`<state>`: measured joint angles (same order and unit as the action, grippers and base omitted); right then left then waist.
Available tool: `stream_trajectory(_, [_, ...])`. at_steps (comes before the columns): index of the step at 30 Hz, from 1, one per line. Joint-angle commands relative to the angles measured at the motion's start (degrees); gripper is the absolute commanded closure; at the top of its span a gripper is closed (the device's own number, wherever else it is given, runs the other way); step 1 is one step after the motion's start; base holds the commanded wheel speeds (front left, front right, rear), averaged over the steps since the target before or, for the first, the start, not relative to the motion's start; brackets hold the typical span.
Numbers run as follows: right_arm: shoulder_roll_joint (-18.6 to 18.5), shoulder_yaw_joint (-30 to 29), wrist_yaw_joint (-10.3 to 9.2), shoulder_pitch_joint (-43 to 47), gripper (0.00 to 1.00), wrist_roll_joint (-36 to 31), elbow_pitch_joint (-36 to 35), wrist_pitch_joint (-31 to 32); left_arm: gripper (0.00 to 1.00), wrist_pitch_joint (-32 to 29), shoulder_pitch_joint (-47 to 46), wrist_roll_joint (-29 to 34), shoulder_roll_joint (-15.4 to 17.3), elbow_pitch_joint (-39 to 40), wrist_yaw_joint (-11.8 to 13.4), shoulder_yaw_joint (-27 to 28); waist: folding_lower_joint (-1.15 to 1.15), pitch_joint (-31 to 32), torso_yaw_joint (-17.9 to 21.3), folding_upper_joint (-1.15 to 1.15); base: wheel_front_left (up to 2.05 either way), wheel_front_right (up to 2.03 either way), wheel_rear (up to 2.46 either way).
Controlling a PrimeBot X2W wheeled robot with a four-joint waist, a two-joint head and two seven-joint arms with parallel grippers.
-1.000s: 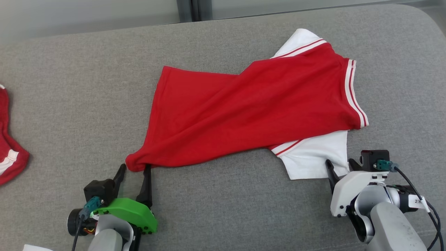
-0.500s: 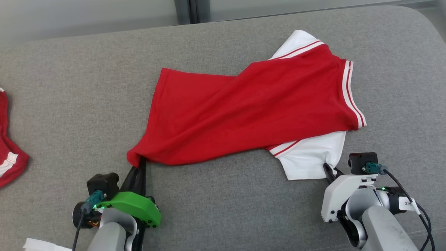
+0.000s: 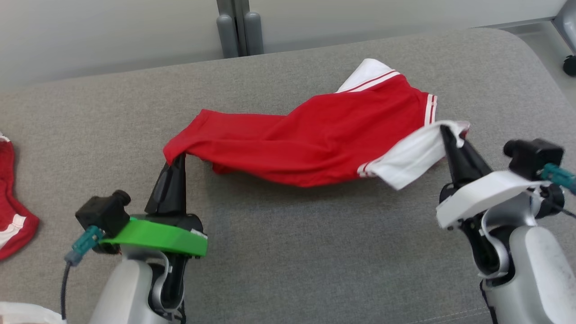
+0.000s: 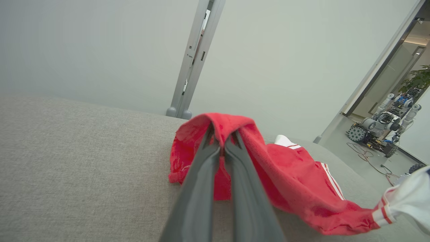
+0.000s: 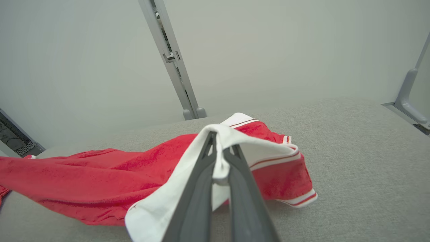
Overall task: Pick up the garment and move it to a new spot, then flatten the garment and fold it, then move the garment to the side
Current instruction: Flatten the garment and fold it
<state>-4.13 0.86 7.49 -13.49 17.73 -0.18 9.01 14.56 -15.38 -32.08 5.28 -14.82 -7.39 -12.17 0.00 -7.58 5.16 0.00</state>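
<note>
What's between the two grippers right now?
The red-and-white garment spans the gap in the head view: left gripper shut on its red corner, right gripper shut on its white end.

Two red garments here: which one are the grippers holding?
The red-and-white shirt in the middle: the left gripper pinches its red corner, the right gripper its white sleeve. The other garment lies untouched at the far left.

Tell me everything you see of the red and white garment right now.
The garment is a red shirt of knit-looking cloth, with white sleeves and red-and-white striped trim. It is stretched sideways: the left gripper is shut on a red corner, the right gripper on a white sleeve. Both ends are raised; its far side rests on the grey cushion.
</note>
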Motion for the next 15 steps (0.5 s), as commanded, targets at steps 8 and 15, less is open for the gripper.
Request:
stream_trajectory(8, [-6.75,0.02,0.0,-13.92,1.0,-0.97,-9.2,4.14,1.0,-9.18,-9.04,-14.05,7.38,10.4,-0.13,-3.28,0.0,-0.89,2.25,0.0,0.0,0.0,0.0])
stream_trajectory(15, [-11.78,0.31,-0.01,-29.08,1.0,-2.19,-9.55,3.84,1.0,-16.05,-18.81,-19.76,12.36,14.67,-0.13,-2.64,0.0,-5.12,3.62,0.0,0.0,0.0,0.0])
